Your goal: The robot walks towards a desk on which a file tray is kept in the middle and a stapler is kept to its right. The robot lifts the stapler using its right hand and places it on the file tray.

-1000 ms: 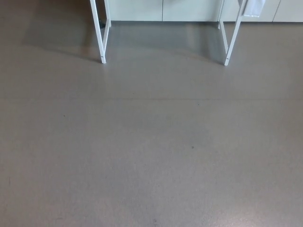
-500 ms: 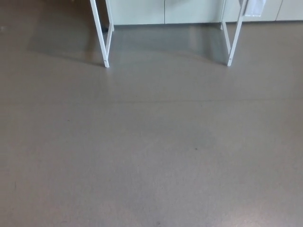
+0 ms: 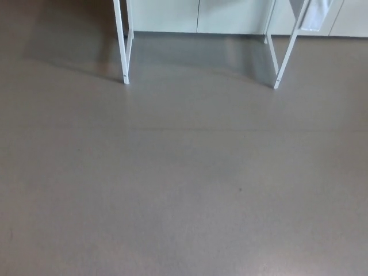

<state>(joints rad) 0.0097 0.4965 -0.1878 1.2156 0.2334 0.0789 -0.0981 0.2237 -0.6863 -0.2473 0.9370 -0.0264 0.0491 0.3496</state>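
Mostly a smooth grey-brown floor fills the head view. At the top edge stand thin white metal desk legs, one pair at left and one at right, before pale cabinet fronts. A white sheet-like object hangs by the right pair. The stapler and file tray lie out of frame. Neither robot hand shows, so the state of their fingers cannot be told.

My only view comes from the camera on my head, tilted steeply down and facing forward over a wide stretch of grey floor. It stands well back from the white desk legs, which show only along the top edge, with pale cabinet fronts behind them.
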